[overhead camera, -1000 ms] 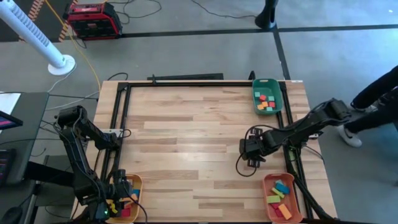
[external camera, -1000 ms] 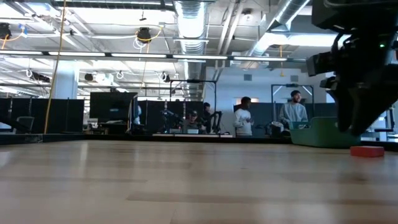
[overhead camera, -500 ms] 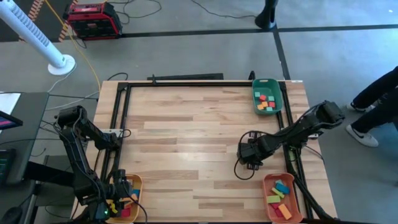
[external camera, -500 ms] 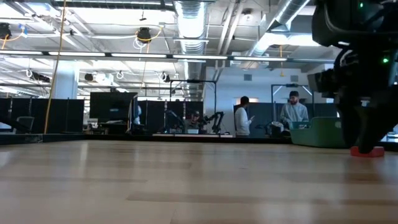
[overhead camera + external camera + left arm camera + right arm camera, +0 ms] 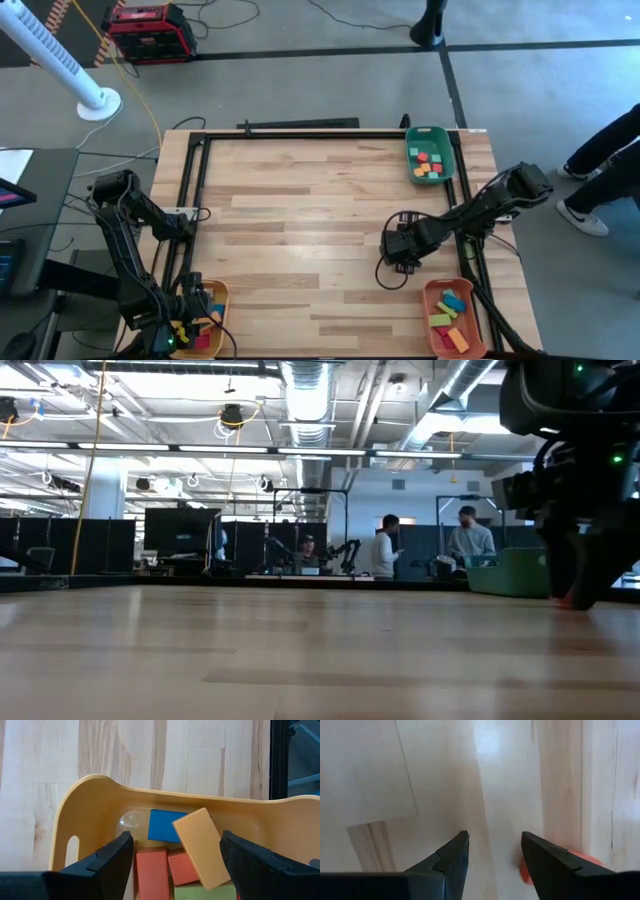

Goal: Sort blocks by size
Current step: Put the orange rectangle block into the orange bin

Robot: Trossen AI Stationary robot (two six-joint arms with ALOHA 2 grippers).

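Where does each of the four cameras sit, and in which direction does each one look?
High view: above, straight down on the wooden table, both arms and three trays.
Low view: table height, level into the room; right arm visible.
Left wrist view: over the yellow tray of blocks, open left gripper.
Right wrist view: down at the tabletop, open right gripper, red block beside one finger.
Shared: high and left wrist views show the yellow tray.

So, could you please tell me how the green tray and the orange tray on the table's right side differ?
The green plastic tray sits at the table's far right corner, while the orange plastic tray sits at the near right corner. The green tray holds little cube-like blocks; the orange tray holds longer bar-shaped blocks. Both are roughly rectangular, and their blocks come in mixed colours.
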